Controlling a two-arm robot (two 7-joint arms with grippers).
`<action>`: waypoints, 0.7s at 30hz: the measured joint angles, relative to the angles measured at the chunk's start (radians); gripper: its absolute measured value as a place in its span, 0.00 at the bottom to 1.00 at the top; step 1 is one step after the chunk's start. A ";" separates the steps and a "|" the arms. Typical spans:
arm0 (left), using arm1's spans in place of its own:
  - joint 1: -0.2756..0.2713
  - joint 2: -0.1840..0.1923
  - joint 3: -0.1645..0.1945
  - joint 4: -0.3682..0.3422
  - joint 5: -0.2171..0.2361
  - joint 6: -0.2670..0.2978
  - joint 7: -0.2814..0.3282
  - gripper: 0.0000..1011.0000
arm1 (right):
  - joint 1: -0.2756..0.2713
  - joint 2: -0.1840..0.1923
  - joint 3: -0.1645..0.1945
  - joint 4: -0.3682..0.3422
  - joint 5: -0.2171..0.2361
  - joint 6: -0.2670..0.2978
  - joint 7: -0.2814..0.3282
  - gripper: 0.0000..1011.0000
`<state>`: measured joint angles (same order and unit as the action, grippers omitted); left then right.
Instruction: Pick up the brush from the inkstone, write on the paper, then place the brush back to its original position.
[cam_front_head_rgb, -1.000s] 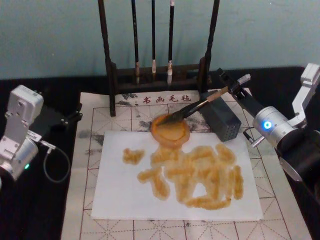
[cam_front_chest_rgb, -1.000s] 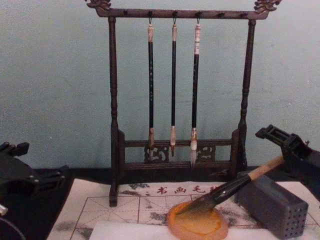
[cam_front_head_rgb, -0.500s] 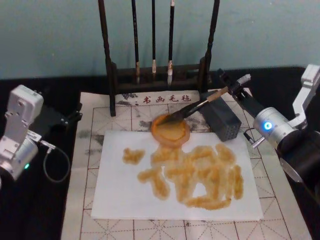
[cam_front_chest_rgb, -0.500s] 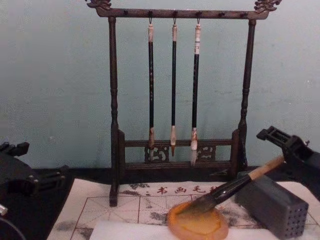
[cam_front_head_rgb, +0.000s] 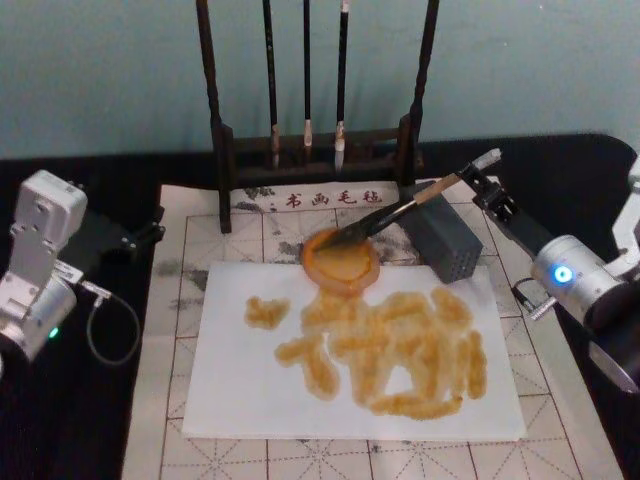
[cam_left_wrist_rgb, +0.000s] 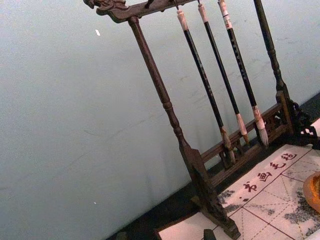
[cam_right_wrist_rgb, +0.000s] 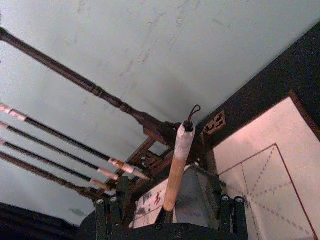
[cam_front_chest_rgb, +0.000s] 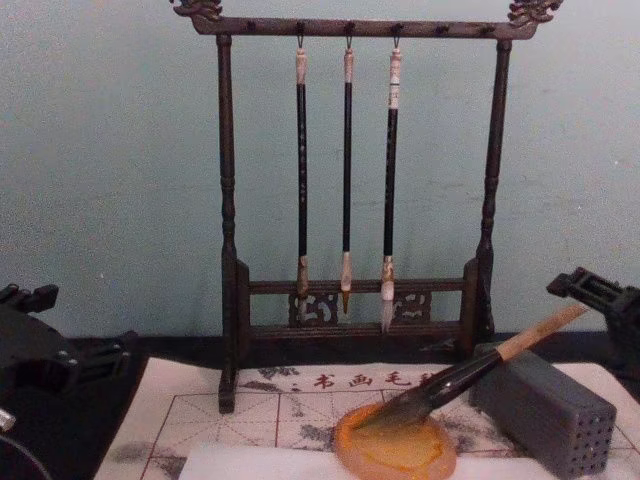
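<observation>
Brush (cam_front_head_rgb: 395, 213) propped from inkstone (cam_front_head_rgb: 341, 259) onto grey block (cam_front_head_rgb: 444, 240), right tool (cam_front_head_rgb: 483, 176) released behind handle, left tool open and empty.

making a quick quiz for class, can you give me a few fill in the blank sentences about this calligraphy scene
1. The brush rests with its bristles in the inkstone and its handle propped on the grey ____.
2. The paper bears strokes of ____ colour.
3. ____ thin brushes hang from the rack.
4. The right gripper, jaws open, is near the brush's ____ end.

Missing words: block; orange; three; handle
</observation>
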<state>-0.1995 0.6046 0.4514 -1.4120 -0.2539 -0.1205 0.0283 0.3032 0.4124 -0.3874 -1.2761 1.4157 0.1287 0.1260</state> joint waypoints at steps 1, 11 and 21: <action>0.000 0.000 0.000 0.000 0.000 0.000 0.000 0.99 | -0.021 0.014 0.003 -0.032 0.006 -0.001 -0.006 0.99; 0.000 0.000 0.000 0.000 0.000 0.000 0.000 0.99 | -0.166 0.103 0.003 -0.244 -0.006 -0.070 -0.033 0.99; 0.000 0.000 0.000 0.000 0.000 0.000 0.000 0.99 | -0.205 0.157 -0.076 -0.331 -0.288 -0.155 -0.077 0.99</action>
<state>-0.1995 0.6047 0.4514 -1.4120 -0.2539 -0.1206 0.0283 0.0985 0.5689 -0.4634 -1.6071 1.1275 -0.0259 0.0490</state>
